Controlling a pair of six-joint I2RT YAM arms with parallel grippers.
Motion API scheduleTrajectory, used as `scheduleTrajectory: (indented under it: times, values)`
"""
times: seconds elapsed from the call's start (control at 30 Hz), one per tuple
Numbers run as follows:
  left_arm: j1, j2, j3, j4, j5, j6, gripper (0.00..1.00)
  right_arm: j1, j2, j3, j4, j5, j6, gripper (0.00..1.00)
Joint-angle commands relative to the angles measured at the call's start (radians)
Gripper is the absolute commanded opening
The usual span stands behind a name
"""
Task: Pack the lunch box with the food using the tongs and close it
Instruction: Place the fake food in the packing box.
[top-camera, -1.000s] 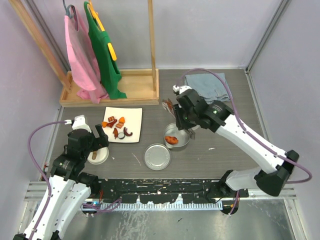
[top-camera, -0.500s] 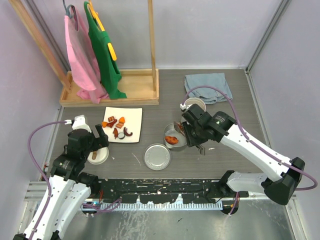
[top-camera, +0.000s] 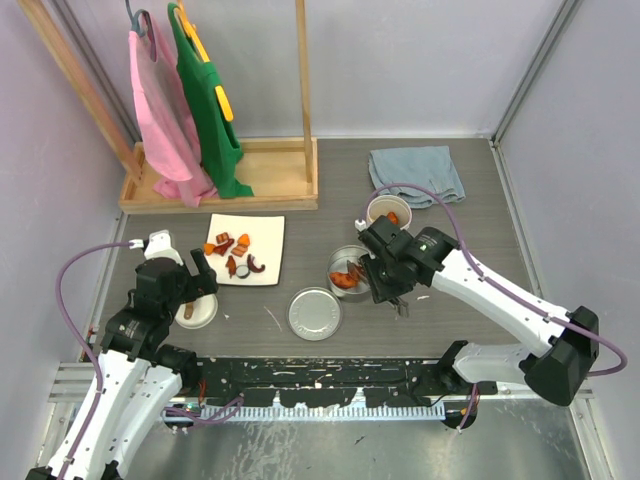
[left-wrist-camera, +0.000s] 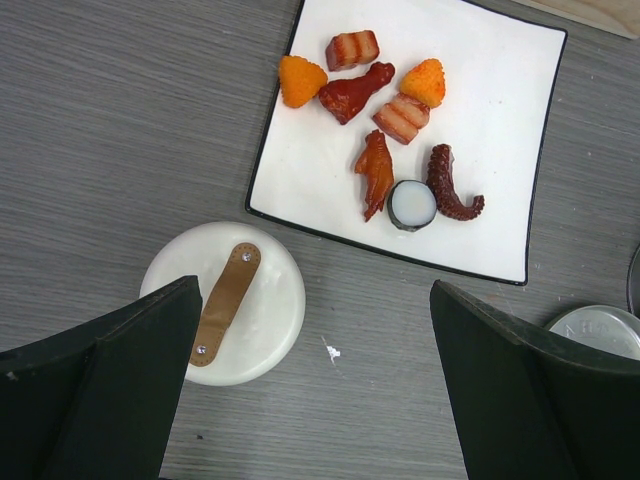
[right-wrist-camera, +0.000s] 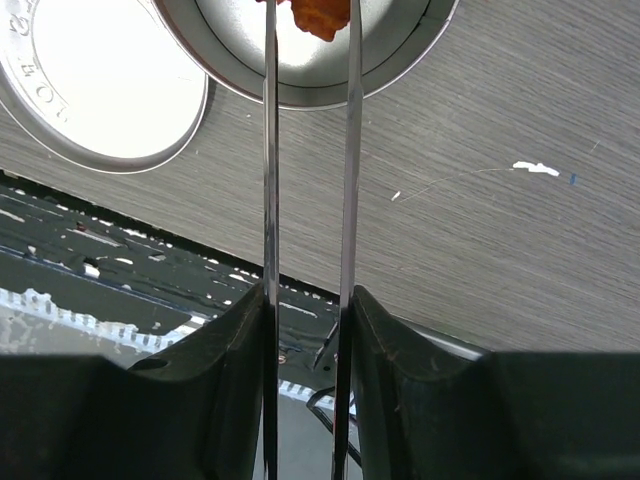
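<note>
My right gripper (right-wrist-camera: 308, 300) (top-camera: 380, 282) is shut on the slim grey tongs (right-wrist-camera: 268, 150), one arm against each finger. Their tips reach into the round steel tin (right-wrist-camera: 330, 96) (top-camera: 352, 257), where an orange piece of food (right-wrist-camera: 318, 15) sits between them. The flat steel lid (right-wrist-camera: 95, 80) (top-camera: 315, 313) lies left of the tin. The white tub (top-camera: 386, 211) stands behind, an orange piece inside. Several food pieces (left-wrist-camera: 375, 170) remain on the white square plate (left-wrist-camera: 500, 200). My left gripper (left-wrist-camera: 318, 345) (top-camera: 197, 272) hangs open above the table beside the white lid with its brown handle (left-wrist-camera: 262, 320).
A folded blue-grey cloth (top-camera: 417, 172) lies at the back right. A wooden rack (top-camera: 225, 175) with pink and green garments fills the back left. The black rail (top-camera: 320, 385) at the near table edge runs in front of my right gripper.
My right arm has swung from over the white tub toward the near edge, bringing the tongs' tips down into the steel tin. The tub now shows. The left arm has not moved.
</note>
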Motion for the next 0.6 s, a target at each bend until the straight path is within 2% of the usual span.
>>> scheduleTrajectory:
  times: [0.0,0.57]
  values:
    - [0.004,0.003,0.018,0.031,-0.001,-0.005,0.98,0.002,0.021,-0.012,0.071,-0.004,-0.007,0.4]
    - [0.003,0.005,0.017,0.031,0.002,-0.004,0.98,0.002,0.058,-0.034,0.155,0.008,-0.001,0.42]
